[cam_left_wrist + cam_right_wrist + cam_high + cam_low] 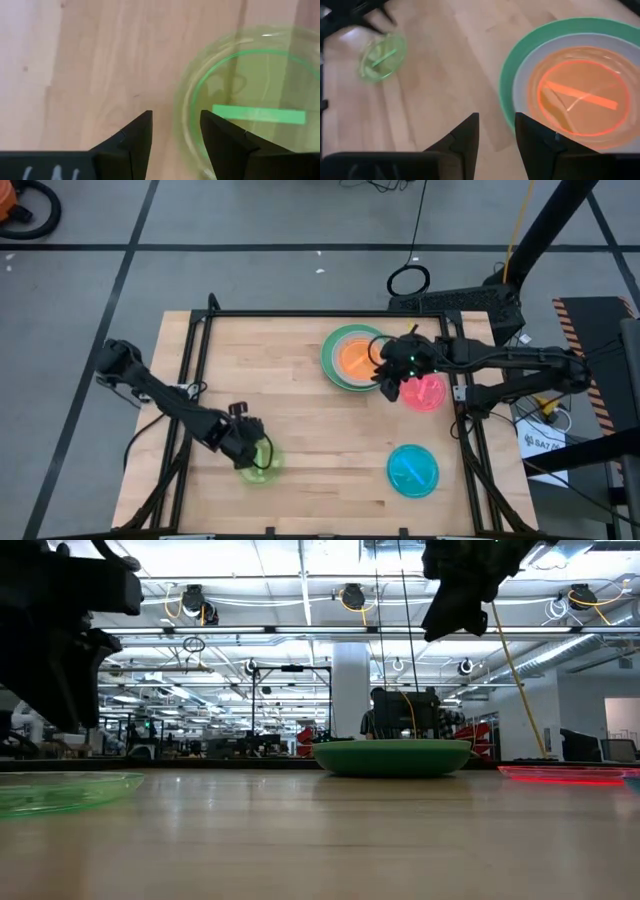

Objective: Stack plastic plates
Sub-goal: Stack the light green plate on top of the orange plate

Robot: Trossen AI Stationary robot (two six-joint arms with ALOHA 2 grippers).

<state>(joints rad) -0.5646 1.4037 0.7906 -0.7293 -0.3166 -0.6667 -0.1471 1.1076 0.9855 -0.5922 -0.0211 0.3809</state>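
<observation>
Stacking partly done: translucent orange plate (pixel 357 357) sitting in the opaque green stack (pixel 334 370) beside the narrowly open, empty right gripper (pixel 388 376). Still waiting: hot pink plate (pixel 426 392), cyan plate (pixel 413 469). Hovering narrowly open at the lime plate (pixel 250 95) rim, left gripper (pixel 176 131).

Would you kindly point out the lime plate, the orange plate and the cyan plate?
lime plate (pixel 260 461), high view, its centre.
orange plate (pixel 579 97), right wrist view, its centre.
cyan plate (pixel 413 470), high view, its centre.
</observation>
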